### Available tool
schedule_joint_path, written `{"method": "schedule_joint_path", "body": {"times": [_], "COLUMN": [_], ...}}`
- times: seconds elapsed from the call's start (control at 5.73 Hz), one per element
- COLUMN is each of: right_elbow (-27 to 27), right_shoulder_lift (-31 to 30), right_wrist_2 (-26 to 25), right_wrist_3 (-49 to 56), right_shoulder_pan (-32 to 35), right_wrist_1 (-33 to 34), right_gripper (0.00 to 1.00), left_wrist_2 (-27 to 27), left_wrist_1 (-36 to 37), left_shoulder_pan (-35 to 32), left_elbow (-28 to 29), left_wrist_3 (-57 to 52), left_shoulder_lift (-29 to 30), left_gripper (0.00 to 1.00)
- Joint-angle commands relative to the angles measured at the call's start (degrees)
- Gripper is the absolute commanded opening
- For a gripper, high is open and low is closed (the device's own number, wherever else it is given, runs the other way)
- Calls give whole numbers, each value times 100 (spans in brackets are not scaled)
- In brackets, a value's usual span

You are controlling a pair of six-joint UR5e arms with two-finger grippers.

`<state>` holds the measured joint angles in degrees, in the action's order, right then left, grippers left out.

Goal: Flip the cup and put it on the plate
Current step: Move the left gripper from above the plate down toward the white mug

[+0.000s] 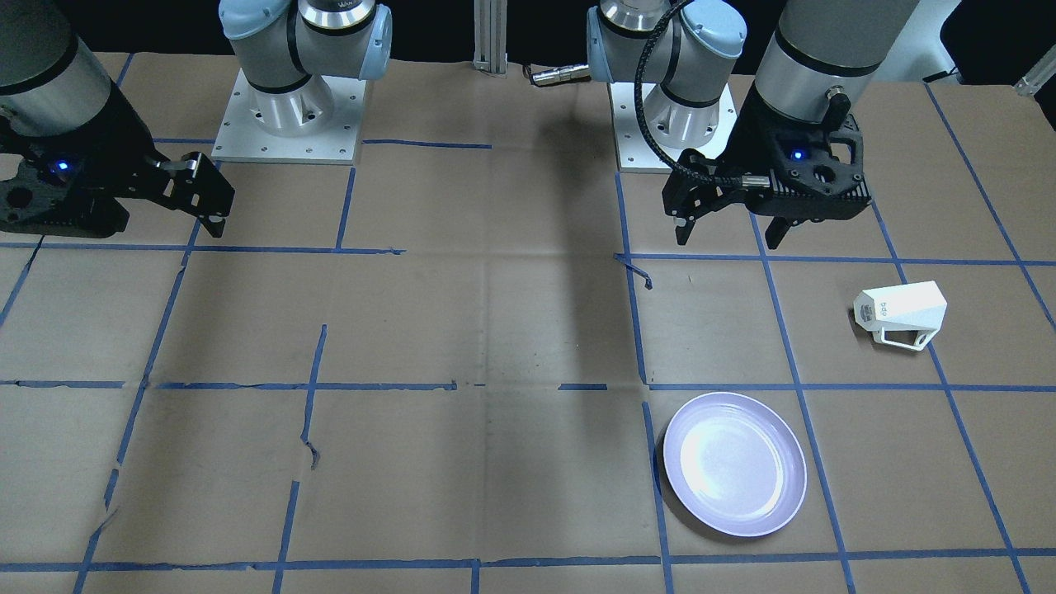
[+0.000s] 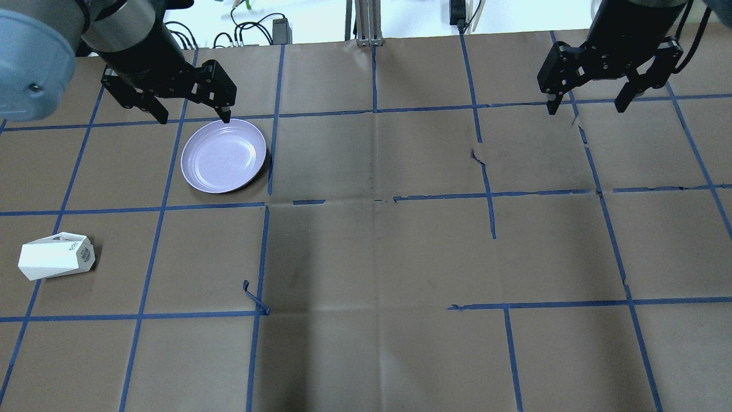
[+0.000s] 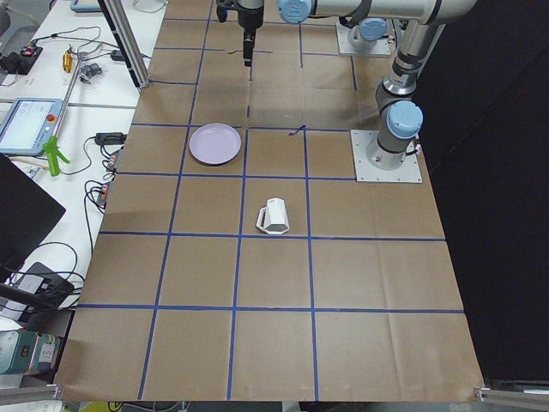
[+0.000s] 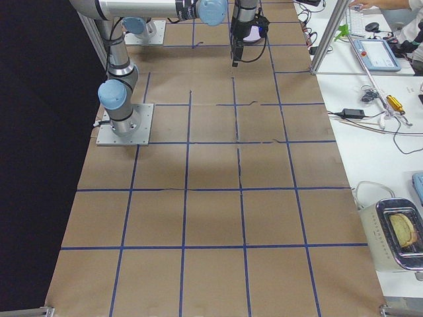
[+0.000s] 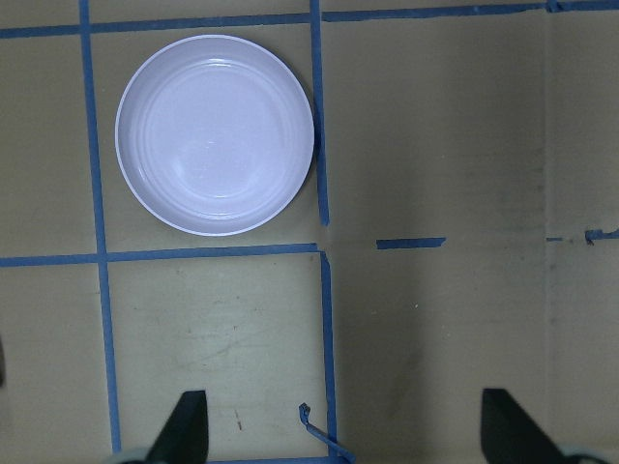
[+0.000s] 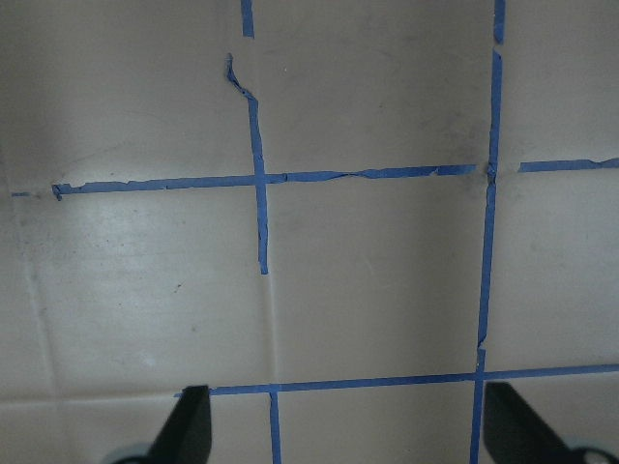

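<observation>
The white faceted cup [image 1: 901,313] lies on its side on the brown paper, its logo base turned toward the table's middle and its handle low on the side; it also shows in the overhead view [image 2: 56,255] and the exterior left view [image 3: 274,216]. The lavender plate [image 2: 224,155] [image 1: 734,464] sits upright and empty, one grid square from the cup [image 5: 215,134]. My left gripper [image 2: 194,119] [image 1: 728,239] [image 5: 348,430] is open and empty, held high by the plate's far rim. My right gripper [image 2: 585,110] [image 6: 348,425] is open and empty over the table's other half.
Brown paper with a blue tape grid covers the table; a loose curl of tape [image 2: 254,297] sticks up near the middle. The two arm bases [image 1: 289,115] [image 1: 672,115] stand at the robot's edge. A metal post [image 2: 366,23] stands at the far edge.
</observation>
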<state>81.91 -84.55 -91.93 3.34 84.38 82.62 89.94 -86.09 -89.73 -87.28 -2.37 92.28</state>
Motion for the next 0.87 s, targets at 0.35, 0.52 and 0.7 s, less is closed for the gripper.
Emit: {"method": "schedule_joint_path", "body": {"times": [0.35, 0.52, 0.7], "right_elbow": [0, 0, 0], "right_shoulder_lift": [0, 0, 0], "right_wrist_2": [0, 0, 0], "right_wrist_3": [0, 0, 0], "right_shoulder_pan": [0, 0, 0], "right_wrist_1": [0, 0, 0], "right_gripper": [100, 100, 100], "left_wrist_2": [-55, -90, -90], "left_wrist_1": [-48, -66, -153], "left_shoulder_pan": [830, 1366, 1832], "left_elbow": [-9, -9, -9], "left_wrist_3": [-393, -561, -1041], "left_shoulder_lift": [-122, -201, -254], "left_gripper": [99, 99, 99]}}
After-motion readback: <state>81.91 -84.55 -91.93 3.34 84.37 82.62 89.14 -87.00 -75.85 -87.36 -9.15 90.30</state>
